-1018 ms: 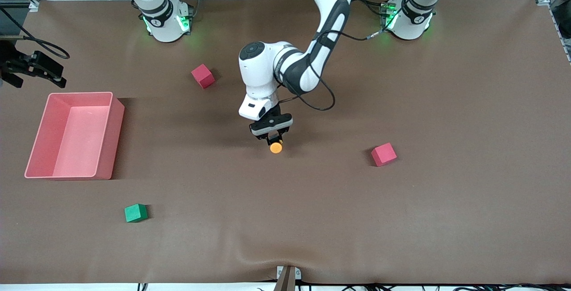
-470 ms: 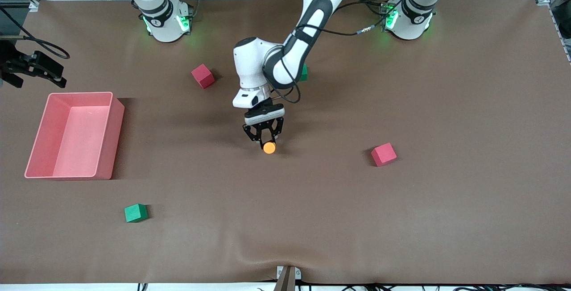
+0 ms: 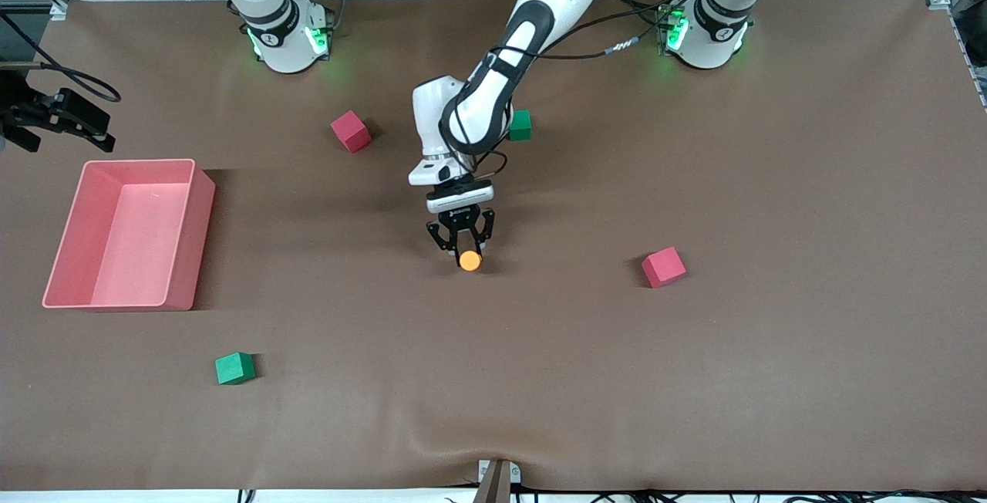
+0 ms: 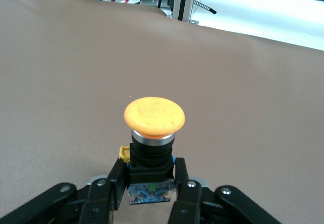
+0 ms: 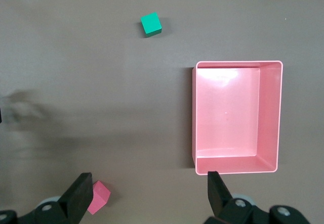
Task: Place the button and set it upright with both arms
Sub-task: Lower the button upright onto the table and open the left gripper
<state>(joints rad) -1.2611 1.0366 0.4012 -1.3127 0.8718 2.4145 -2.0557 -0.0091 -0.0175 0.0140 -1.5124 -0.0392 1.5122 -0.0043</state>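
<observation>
1. Above the brown table cloth point(image 3: 771, 372), near its middle, is the small orange-capped push-button with black body point(image 3: 469, 260).
2. At 12 o'clock from it, the left gripper point(image 3: 461, 249) clamps its body.
3. Right gripper point(image 5: 147, 196) waits with jaws wide above the pink plastic tray point(image 5: 236, 118).

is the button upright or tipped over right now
Upright. In the left wrist view the button is held with its black body down, orange cap on top, with the left gripper shut on its base.
</observation>
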